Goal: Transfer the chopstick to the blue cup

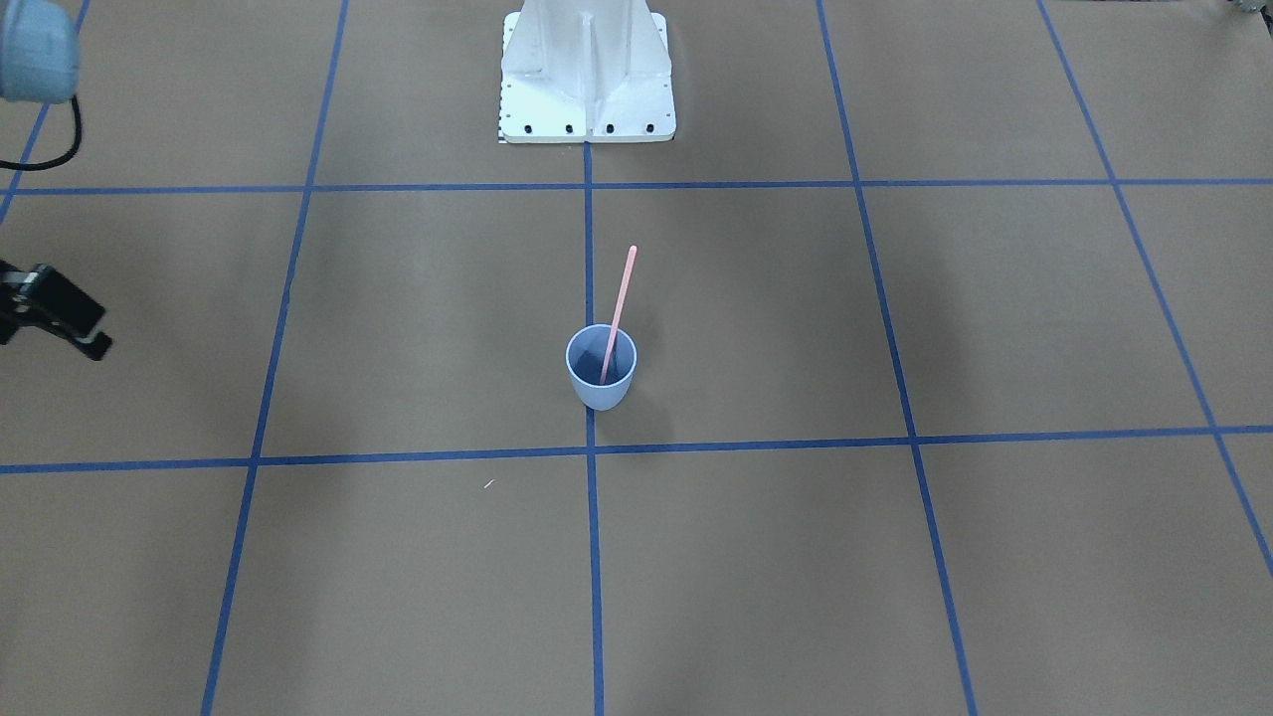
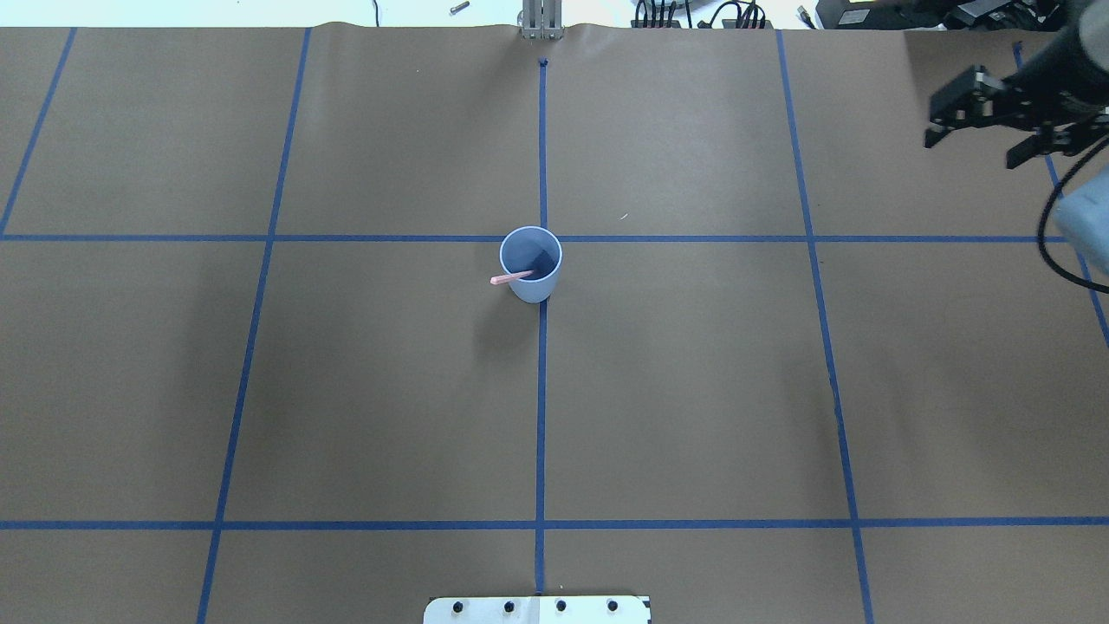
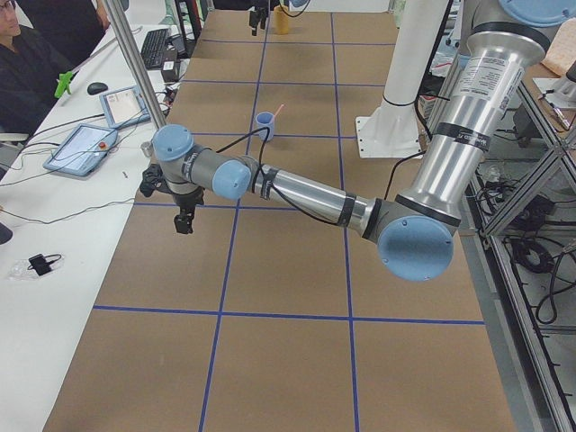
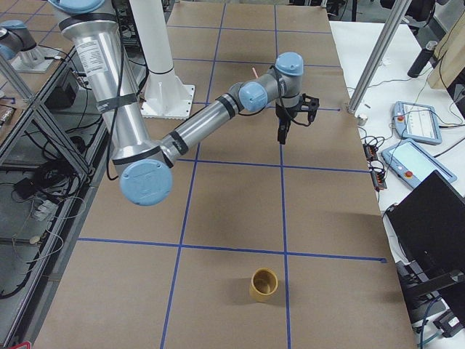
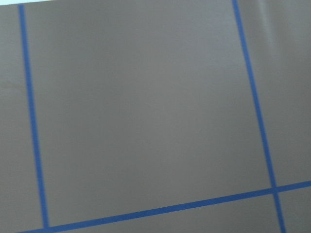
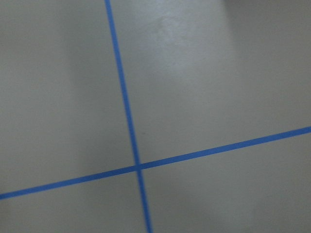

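Observation:
The blue cup (image 1: 601, 380) stands upright at the middle of the table, on the centre tape line; it also shows in the overhead view (image 2: 531, 263) and in the exterior left view (image 3: 265, 124). The pale pink chopstick (image 1: 623, 290) stands inside it, leaning on the rim, its top sticking out (image 2: 501, 279). My right gripper (image 2: 970, 152) hangs open and empty far off at the left edge of the front view (image 1: 50, 338). My left gripper (image 3: 183, 223) shows only in the exterior left view, above the table's far edge; it is open.
The robot's white base plate (image 1: 587, 109) stands behind the cup. A tan cup (image 4: 264, 283) stands far down the table on my right side. Tablets (image 3: 83, 148) and a seated person (image 3: 27, 54) are along the operators' side.

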### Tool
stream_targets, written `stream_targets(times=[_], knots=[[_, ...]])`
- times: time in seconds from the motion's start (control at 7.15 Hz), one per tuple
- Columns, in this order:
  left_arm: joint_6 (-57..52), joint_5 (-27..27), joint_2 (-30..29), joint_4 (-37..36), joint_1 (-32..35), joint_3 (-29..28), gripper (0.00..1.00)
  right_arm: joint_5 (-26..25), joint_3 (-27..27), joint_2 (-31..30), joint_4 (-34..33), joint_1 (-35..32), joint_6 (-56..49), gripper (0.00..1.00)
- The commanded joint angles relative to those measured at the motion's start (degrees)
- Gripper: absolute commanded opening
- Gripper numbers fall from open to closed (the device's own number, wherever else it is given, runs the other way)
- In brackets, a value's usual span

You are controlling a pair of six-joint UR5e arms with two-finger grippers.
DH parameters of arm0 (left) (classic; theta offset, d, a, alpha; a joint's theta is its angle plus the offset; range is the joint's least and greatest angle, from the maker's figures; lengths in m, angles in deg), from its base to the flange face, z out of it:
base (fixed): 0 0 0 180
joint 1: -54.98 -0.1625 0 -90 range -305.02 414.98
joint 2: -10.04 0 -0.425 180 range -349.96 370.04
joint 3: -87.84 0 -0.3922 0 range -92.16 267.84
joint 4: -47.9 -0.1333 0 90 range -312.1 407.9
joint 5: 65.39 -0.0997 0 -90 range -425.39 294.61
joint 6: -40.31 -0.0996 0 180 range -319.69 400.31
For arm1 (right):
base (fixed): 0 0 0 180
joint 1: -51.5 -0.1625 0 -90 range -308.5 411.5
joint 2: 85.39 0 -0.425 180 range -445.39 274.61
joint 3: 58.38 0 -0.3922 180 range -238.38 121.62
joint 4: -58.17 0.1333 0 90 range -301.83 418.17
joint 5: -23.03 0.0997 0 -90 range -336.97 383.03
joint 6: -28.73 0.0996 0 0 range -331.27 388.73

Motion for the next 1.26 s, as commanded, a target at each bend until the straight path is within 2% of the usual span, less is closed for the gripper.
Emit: stream_targets(times=[0.0, 0.14, 0.28, 0.42, 0.84, 1.12], knots=[[-13.0, -0.3, 2.9, 0.0, 4.4, -2.8, 0.98, 1.2, 4.6, -9.8, 0.1, -10.5, -27.1, 1.00], [-13.8, -0.4, 4.1, 0.5, 4.9, -2.8, 0.98, 0.8, 6.4, -11.7, 0.6, -12.9, -31.1, 1.00], [-14.0, -0.3, 5.7, 0.7, 5.4, -2.6, 0.98, -0.2, 9.1, -10.0, 0.7, -12.8, -31.1, 1.00], [-13.9, -0.1, 6.2, 0.9, 6.3, -2.5, 0.98, -1.0, 9.6, -9.3, 0.7, -12.8, -30.6, 1.00], [-13.8, -0.4, 7.1, 1.0, 6.2, -2.4, 0.98, 1.5, 12.2, -11.2, 0.6, -16.9, -31.3, 1.00], [-13.7, -0.5, 10.8, 3.6, 6.2, -2.7, 0.98, 3.5, 12.1, -12.4, 0.6, -17.5, -31.5, 1.00]])
